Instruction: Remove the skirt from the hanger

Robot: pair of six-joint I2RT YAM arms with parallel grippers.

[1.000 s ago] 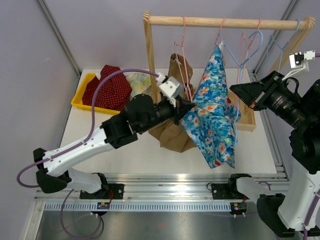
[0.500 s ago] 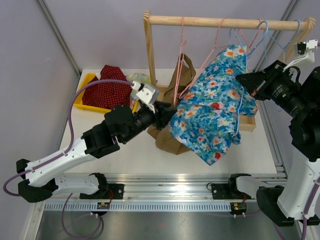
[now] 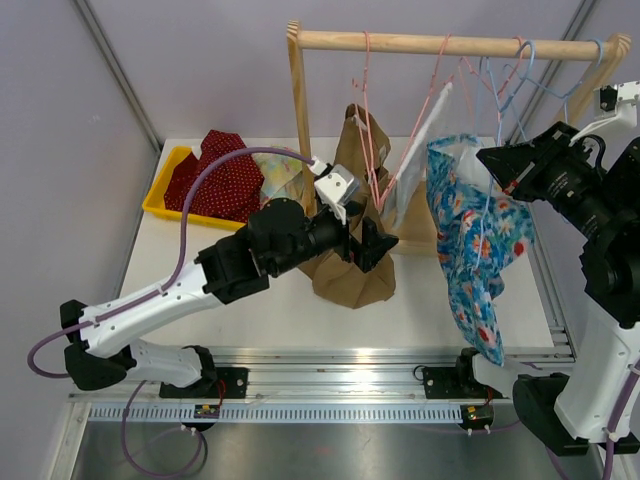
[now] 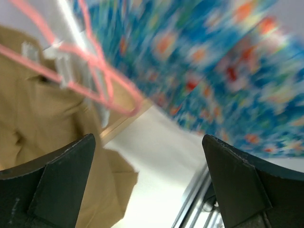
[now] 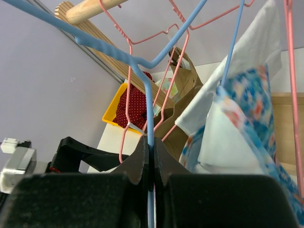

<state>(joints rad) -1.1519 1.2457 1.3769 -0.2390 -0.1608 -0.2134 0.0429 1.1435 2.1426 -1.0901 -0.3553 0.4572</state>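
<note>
Top view: a wooden rail (image 3: 440,43) spans the far half of the table (image 3: 250,320) and carries several wire hangers.

The floral skirt (image 3: 475,235) hangs at the right end of the rack, from a blue hanger (image 3: 497,95). It droops in a long fold that passes over the table's near right edge, with its white lining showing at the top. How the skirt is fastened to the wire cannot be told.

The right gripper (image 3: 492,162) sits just beside the skirt's upper edge, with its fingers clenched on the blue hanger. In the right wrist view, the right gripper (image 5: 152,156) pinches the hanger's (image 5: 137,71) vertical wire. The skirt (image 5: 247,104) hangs to one side.

The left gripper (image 3: 378,245) is near the table's middle with its fingers spread wide and grasping nothing. It sits in front of a tan garment (image 3: 350,270) that hangs on a pink hanger (image 3: 372,130) beside the rack's left post. The garment's lower end is crumpled on the table.

In the left wrist view, mostly bare table shows between the fingers of the left gripper (image 4: 147,142). The tan garment (image 4: 28,123) and the pink clip hanger (image 4: 95,85) are on one side. The skirt (image 4: 213,61) is blurred above, apart from both fingers.

At the table's far left corner, a yellow bin (image 3: 158,195) holds a red polka-dot cloth (image 3: 215,185).
</note>
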